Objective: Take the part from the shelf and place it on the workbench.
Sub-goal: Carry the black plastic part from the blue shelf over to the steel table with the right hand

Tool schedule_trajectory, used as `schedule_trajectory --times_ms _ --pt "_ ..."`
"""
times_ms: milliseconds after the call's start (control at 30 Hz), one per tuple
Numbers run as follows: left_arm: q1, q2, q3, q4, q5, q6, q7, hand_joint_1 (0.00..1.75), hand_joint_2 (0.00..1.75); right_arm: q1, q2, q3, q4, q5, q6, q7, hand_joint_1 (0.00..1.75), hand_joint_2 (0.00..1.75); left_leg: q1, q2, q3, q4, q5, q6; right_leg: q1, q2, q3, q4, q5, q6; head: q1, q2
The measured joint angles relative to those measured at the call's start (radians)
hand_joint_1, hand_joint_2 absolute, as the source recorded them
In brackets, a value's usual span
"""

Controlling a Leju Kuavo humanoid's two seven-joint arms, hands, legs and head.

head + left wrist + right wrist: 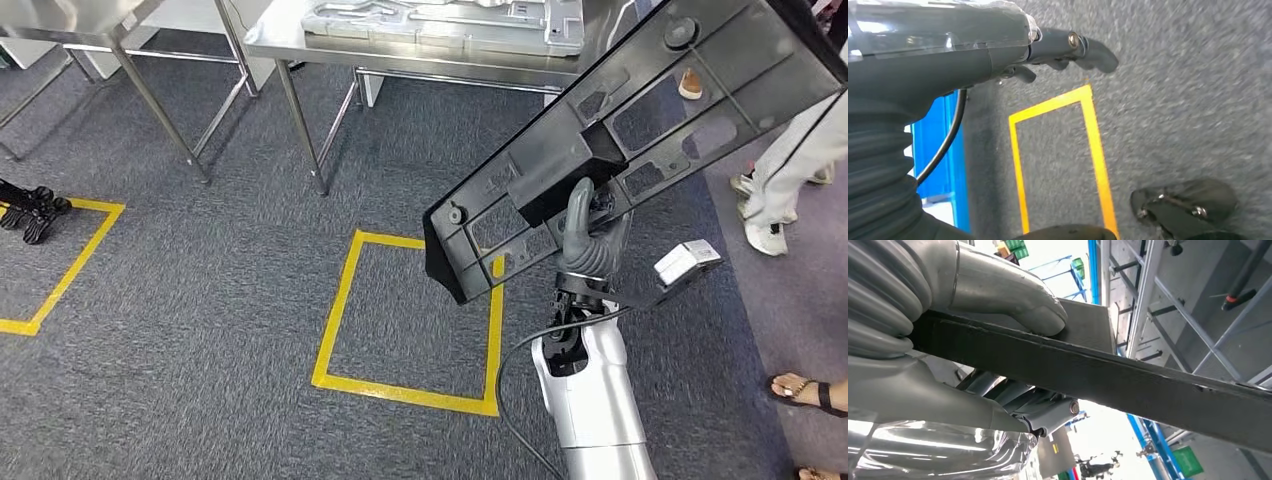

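Black plastic part [640,130], no readable markings, gripped by right hand [592,238].

You're seeing the right hand [590,240] gripping a matt black plastic part [640,130], rough-edged under its smooth grey thumb; carpet [220,300] looking coarse, workbench [300,45] gleaming metal.

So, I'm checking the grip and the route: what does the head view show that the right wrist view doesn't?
Head view alone: the steel workbench ahead, the yellow floor square, a person's legs, and the panel's whole ribbed face. Right wrist view alone: framing overhead. Both: the right hand gripping the black part, thumb pressed on it.
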State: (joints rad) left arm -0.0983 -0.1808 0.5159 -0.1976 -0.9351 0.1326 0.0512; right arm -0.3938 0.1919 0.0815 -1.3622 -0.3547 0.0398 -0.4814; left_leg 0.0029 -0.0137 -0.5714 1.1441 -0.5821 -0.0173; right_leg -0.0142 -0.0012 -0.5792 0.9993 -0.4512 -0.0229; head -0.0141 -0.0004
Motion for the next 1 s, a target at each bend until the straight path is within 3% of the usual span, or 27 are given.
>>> schedule_trajectory --times_ms 67,100,133,200,233,267,333,433,467,533,567,600,633,667,733,767,833,900,967,1000 --pt "0.002 0.001 0.002 0.0 0.001 -0.002 0.0 0.0 1.75 0.005 0.0 0.0 0.0 0.0 0.0 0.0 1.75 1.75 0.004 0.003 -0.097 0.128 -0.017 -0.008 0.0 -0.002 0.024 0.0 -0.022 0.0 0.0 0.0" --pt "0.003 0.002 0.003 0.0 0.001 -0.003 0.0 0.0 1.75 0.008 0.0 0.0 0.0 0.0 0.0 0.0 1.75 1.75 0.004 0.004 -0.126 0.144 0.004 -0.009 0.001 -0.002 0.039 0.0 -0.033 0.0 0.0 0.0" --pt "0.005 0.003 0.004 0.0 0.001 -0.004 0.0 0.0 1.75 0.009 0.0 0.0 0.001 0.0 0.0 0.0 1.75 1.75 0.004 0.005 -0.134 0.116 0.05 -0.008 0.0 -0.002 0.056 0.0 -0.046 0.002 0.0 0.0" --pt "0.008 0.005 0.008 0.001 0.001 -0.007 0.0 0.0 1.75 0.009 0.0 0.0 0.001 0.0 -0.001 0.0 1.75 1.75 0.001 0.007 -0.109 -0.009 0.16 0.002 0.001 -0.001 0.09 -0.002 -0.072 0.007 0.0 0.0" --pt "0.009 0.006 0.01 0.001 0.001 -0.008 0.0 0.0 1.75 0.008 0.0 0.0 0.002 0.0 -0.001 -0.001 1.75 1.75 -0.003 0.009 -0.092 -0.061 0.194 0.008 0.002 -0.001 0.101 -0.004 -0.082 0.012 0.0 0.0" --pt "0.01 0.006 0.011 0.002 0.001 -0.01 -0.001 0.0 1.75 0.006 0.0 0.0 0.002 0.0 -0.002 -0.002 1.75 1.75 -0.007 0.01 -0.08 -0.095 0.202 0.016 0.002 -0.001 0.106 -0.007 -0.088 0.017 0.001 0.0" --pt "0.007 0.006 0.013 0.003 0.0 -0.011 -0.002 0.0 1.75 0.003 0.0 0.0 0.003 0.001 -0.003 -0.004 1.75 1.75 -0.012 0.01 -0.068 -0.117 0.182 0.03 0.002 -0.001 0.107 -0.015 -0.093 0.029 0.0 0.0" --pt "0.008 0.005 0.016 0.003 -0.002 -0.013 -0.003 0.0 1.75 -0.004 0.0 0.0 0.0 -0.004 -0.005 -0.008 1.75 1.75 -0.007 0.01 -0.044 -0.142 0.164 0.047 0.002 -0.002 0.107 -0.001 -0.112 0.043 0.001 0.0" --pt "0.009 0.004 0.016 0.003 -0.004 -0.014 -0.003 0.0 1.75 -0.006 0.0 0.0 0.0 -0.008 -0.005 -0.011 1.75 1.75 -0.005 0.012 -0.034 -0.15 0.16 0.052 0.002 -0.001 0.086 0.042 -0.13 0.046 0.001 0.0" --pt "0.008 0.002 0.016 0.003 -0.006 -0.016 -0.003 0.0 1.75 -0.005 -0.001 -0.002 0.001 -0.014 -0.008 -0.014 1.75 1.75 -0.005 0.016 -0.018 -0.155 0.148 0.058 0.002 0.001 -0.003 0.184 -0.174 0.045 0.001 0.0" --pt "0.008 0.002 0.016 0.003 -0.006 -0.017 -0.003 0.0 1.75 -0.002 -0.002 -0.003 0.001 -0.016 -0.01 -0.015 1.75 1.75 -0.006 0.019 -0.01 -0.155 0.14 0.059 0.003 0.001 -0.052 0.248 -0.182 0.045 0.001 0.0" --pt "0.008 0.001 0.016 0.003 -0.007 -0.017 -0.003 0.0 1.75 0.002 -0.003 -0.004 0.002 -0.017 -0.011 -0.015 1.75 1.75 -0.007 0.022 0.001 -0.155 0.132 0.06 0.003 0.001 -0.088 0.283 -0.17 0.045 0.001 0.0" --pt "0.008 0.001 0.016 0.003 -0.007 -0.017 -0.003 0.0 1.75 0.005 -0.004 -0.006 0.003 -0.018 -0.012 -0.015 1.75 1.75 -0.009 0.027 0.015 -0.155 0.122 0.061 0.003 0.0 -0.104 0.277 -0.133 0.043 0.001 0.0" --pt "0.009 0.001 0.016 0.003 -0.007 -0.017 -0.002 0.0 1.75 0.006 -0.004 -0.008 0.003 -0.019 -0.012 -0.015 1.75 1.75 -0.011 0.032 0.031 -0.155 0.112 0.061 0.005 -0.004 -0.102 0.232 -0.078 0.038 0.001 0.0" --pt "0.009 0.0 0.016 0.003 -0.008 -0.017 -0.002 0.0 1.75 0.003 -0.005 -0.01 0.003 -0.02 -0.011 -0.015 1.75 1.75 -0.016 0.047 0.06 -0.156 0.09 0.057 0.018 -0.039 -0.072 0.109 0.019 0.023 0.001 0.0" --pt "0.008 -0.002 0.017 0.004 -0.008 -0.018 -0.002 0.0 1.75 0.0 -0.004 -0.01 0.003 -0.02 -0.011 -0.015 1.75 1.75 -0.018 0.054 0.069 -0.156 0.081 0.052 0.026 -0.058 -0.055 0.062 0.038 0.015 0.001 0.0" --pt "0.005 -0.004 0.017 0.005 -0.008 -0.018 -0.002 0.0 1.75 -0.004 -0.004 -0.011 0.003 -0.021 -0.01 -0.015 1.75 1.75 -0.022 0.075 0.078 -0.159 0.07 0.042 0.036 -0.067 -0.04 0.026 0.027 0.005 0.002 0.0" --pt "0.0 -0.003 0.017 0.003 -0.007 -0.017 -0.002 0.0 1.75 -0.007 -0.004 -0.012 0.002 -0.021 -0.009 -0.015 1.75 1.75 -0.024 0.091 0.085 -0.16 0.058 0.033 0.029 -0.04 -0.031 0.008 0.018 0.001 0.002 0.0" --pt "-0.003 -0.002 0.018 0.002 -0.007 -0.016 -0.003 0.0 1.75 -0.01 -0.004 -0.012 0.002 -0.023 -0.008 -0.016 1.75 1.75 -0.022 0.066 0.07 -0.112 0.029 0.022 0.016 -0.016 -0.018 -0.002 0.017 -0.005 0.0 0.0" --pt "-0.003 -0.001 0.018 0.001 -0.005 -0.015 -0.005 0.0 1.75 -0.012 -0.003 -0.012 0.002 -0.024 -0.007 -0.017 1.75 1.75 -0.016 0.044 0.039 -0.053 0.003 0.015 0.013 -0.005 -0.014 -0.004 0.016 -0.007 0.0 0.0"
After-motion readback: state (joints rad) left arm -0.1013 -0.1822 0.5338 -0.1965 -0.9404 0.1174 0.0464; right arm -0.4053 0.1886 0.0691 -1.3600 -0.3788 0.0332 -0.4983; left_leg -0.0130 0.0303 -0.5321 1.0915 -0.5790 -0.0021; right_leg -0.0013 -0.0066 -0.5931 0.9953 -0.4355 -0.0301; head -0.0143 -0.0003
